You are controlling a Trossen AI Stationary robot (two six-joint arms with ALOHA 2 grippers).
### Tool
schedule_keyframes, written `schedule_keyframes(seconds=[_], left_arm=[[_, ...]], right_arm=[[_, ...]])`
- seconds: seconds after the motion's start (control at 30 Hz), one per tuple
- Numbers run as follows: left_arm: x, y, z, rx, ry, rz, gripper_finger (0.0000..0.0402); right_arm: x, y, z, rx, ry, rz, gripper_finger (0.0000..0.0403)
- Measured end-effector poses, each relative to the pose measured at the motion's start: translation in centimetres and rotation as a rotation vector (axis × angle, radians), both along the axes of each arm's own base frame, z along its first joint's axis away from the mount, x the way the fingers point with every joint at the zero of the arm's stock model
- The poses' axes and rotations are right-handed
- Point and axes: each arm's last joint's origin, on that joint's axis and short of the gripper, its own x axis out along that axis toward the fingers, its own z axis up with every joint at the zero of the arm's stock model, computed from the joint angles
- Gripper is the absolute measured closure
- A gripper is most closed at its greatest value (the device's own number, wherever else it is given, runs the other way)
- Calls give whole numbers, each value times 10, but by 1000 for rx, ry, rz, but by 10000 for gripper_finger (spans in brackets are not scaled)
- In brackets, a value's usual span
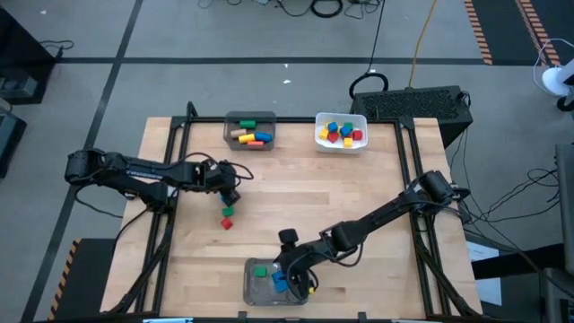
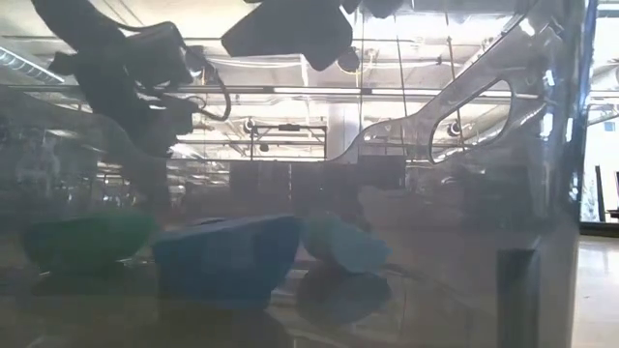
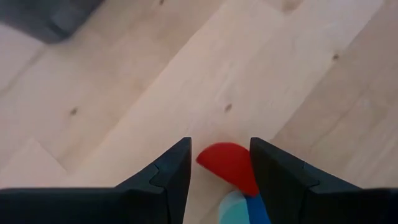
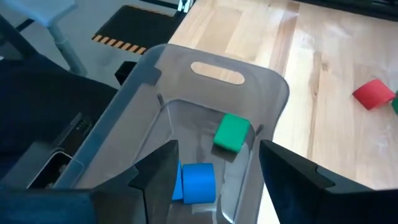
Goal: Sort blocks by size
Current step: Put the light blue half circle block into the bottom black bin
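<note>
Right gripper [image 4: 214, 165] low centre of the high view, fingers spread over the clear bin [image 4: 214, 71], holding nothing; blue block [image 4: 199, 182] and green block [image 4: 232, 132] inside. Best lifted straight up, clear of the rim. Left gripper [image 3: 219, 165] left of centre, half-open around a blue block [image 3: 229, 163], grip uncertain.

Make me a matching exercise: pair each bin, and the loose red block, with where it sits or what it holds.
Things:
1. grey bin
2. white bin
3. clear bin
4. red block

Places:
A. near edge of the table, under the right gripper
B. far edge, holding small cubes
C. bare tabletop, beside a green block
D. far edge, holding long bars

Pairs: 1-D, 2-B, 3-A, 4-C
</note>
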Motion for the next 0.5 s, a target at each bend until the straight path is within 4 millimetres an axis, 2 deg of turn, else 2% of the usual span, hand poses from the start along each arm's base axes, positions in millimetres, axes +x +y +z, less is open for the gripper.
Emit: schedule_keyframes(seconds=[0.17,0.5], left_arm=[[-4,0,-9,-19,-24,44,235],[0,-2,-14,-64,-10,23,235]], right_arm=[[-1,0,0,-1,11,-4,191],[-1,0,-1,1,15,-6,191]])
